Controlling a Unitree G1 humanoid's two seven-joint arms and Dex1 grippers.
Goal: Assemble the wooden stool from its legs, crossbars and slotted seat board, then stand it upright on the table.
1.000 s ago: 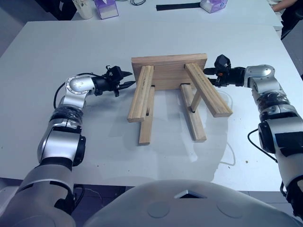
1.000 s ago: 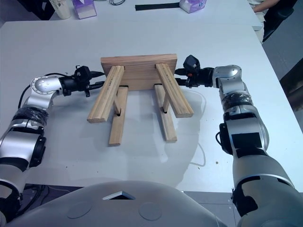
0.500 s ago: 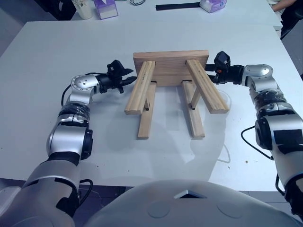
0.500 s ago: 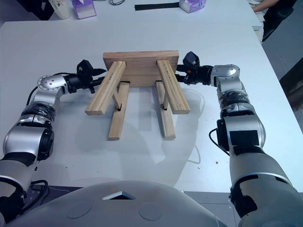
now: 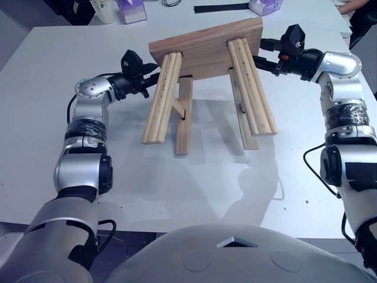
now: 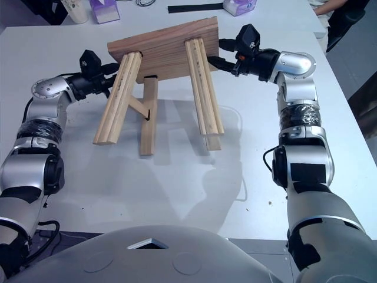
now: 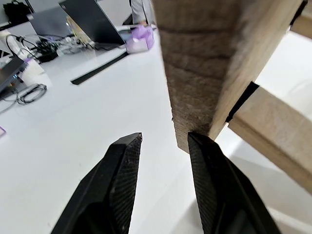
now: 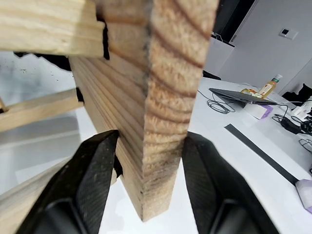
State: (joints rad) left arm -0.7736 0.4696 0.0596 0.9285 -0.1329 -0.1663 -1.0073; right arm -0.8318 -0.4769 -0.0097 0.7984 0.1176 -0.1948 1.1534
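The stool (image 5: 253,88) is already put together and hangs tilted between your two arms. Its seat board (image 5: 206,42) is raised at the far side, the legs (image 5: 158,100) point toward you, and the lower pair seems to rest on the table (image 5: 194,188).

The right gripper (image 5: 263,54) is clamped on the board's right end, with one finger (image 8: 92,170) on each face. The left gripper (image 5: 151,81) is the worry. Its fingers (image 7: 122,175) stand apart with nothing between them. The board's end appears to lean against one finger only, though this view is too close to be sure. If so, the weight hangs on your right side alone, and the stool can twist out of the clamp or drop onto its legs.

There is good room. The table runs wide in front of the legs and to both sides, and the tissue box (image 5: 131,10) at the far edge is well apart.
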